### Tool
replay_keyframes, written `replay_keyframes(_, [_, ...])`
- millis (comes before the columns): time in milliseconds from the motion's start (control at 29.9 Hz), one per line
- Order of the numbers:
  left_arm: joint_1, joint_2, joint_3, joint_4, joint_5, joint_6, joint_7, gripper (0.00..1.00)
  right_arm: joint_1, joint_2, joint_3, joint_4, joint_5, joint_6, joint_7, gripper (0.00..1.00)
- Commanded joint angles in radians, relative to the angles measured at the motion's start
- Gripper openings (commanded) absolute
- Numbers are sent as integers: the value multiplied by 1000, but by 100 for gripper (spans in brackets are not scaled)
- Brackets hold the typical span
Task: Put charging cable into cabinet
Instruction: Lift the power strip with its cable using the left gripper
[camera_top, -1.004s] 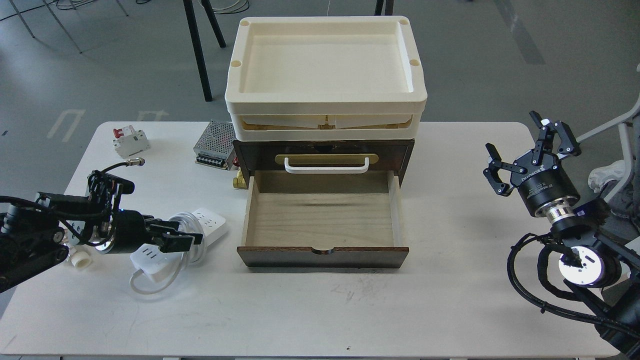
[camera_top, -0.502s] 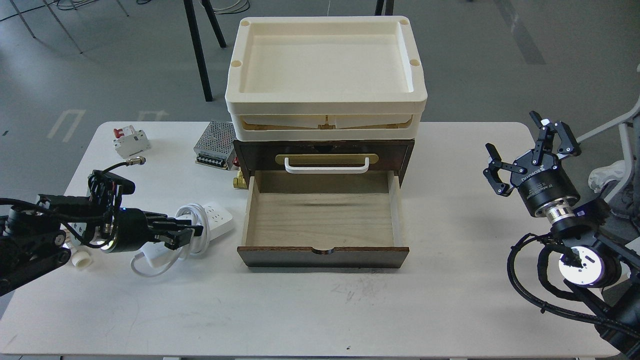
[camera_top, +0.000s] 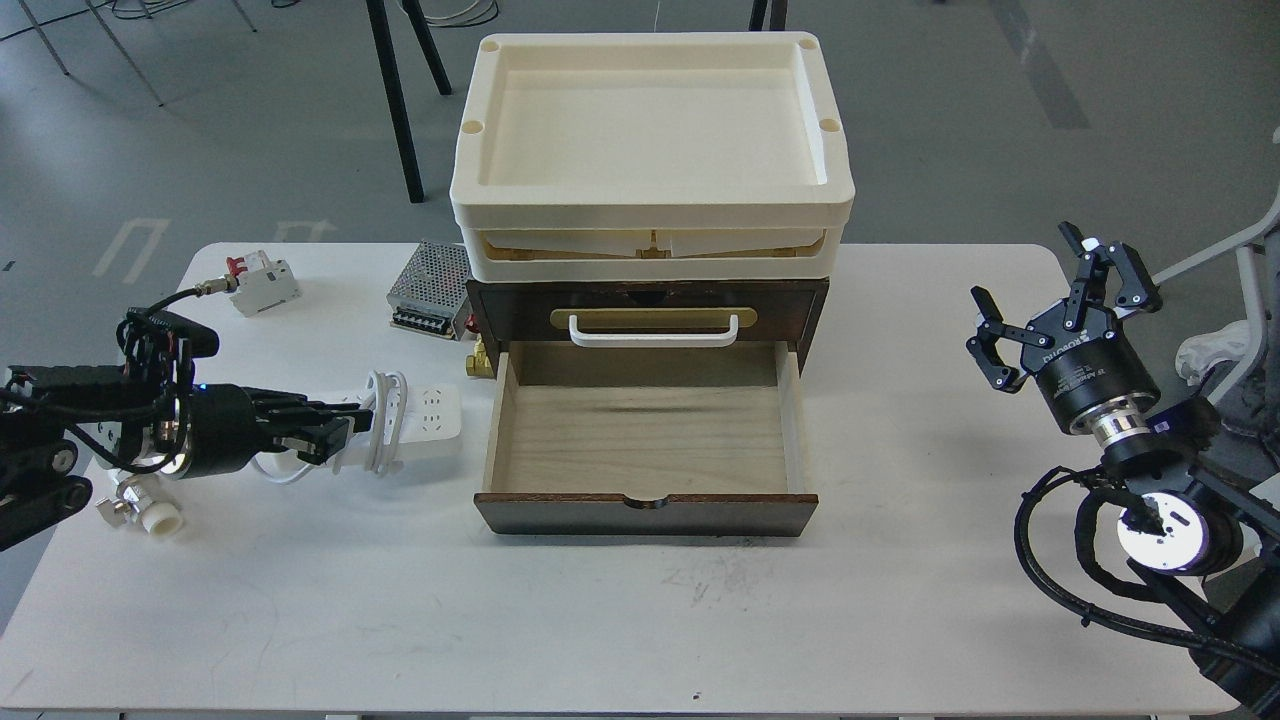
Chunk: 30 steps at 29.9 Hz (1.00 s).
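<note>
One stage of the task reads as complete: the cabinet (camera_top: 648, 400) stands on the worktop (camera_top: 620, 620) with its lower drawer pulled out and nothing visible inside. Transfer is not yet done. The charging cable (camera_top: 425, 425) remains outside, just left of the drawer, with its cord looped around the middle. It is lifted off the worktop.

Left arm: enters from the left edge, extended roughly level toward the drawer. The left gripper (camera_top: 335, 432) has its fingers clamped on the near end of the charging cable.

Right arm: held well apart on the right side. The right gripper (camera_top: 1065, 310) points upward, fingers spread, holding nothing.

Remaining: carry the charging cable over the drawer wall, then release.
</note>
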Motion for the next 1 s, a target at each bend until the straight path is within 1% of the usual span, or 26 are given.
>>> replay_keyframes(0, [4,39,-29,-39,-3,3,0,7,0,0,0,0,0,0,0,99])
replay_keyframes(167, [7,87,-45,-77,-10,6,0,5,0,0,2,0,0,0,0,99])
replay_keyframes(301, [10,133,-117,-122,-23,6,0,4,0,0,2,0,0,0,0,99])
replay_keyframes(401, [10,167,-144,-154,-67,4,0,4,0,0,2,0,0,0,0,99])
replay_keyframes(736, [12,306,-155,-234,-154,6,0,4,0,0,2,0,0,0,0,99])
replay_keyframes(803, [12,331,-154,-264,-158,4,0,4,0,2,2,-2,0,0,0,99])
replay_keyframes(970, [13,375,-152,-396,-159,6,0,4,0,2,2,-2,0,0,0,99])
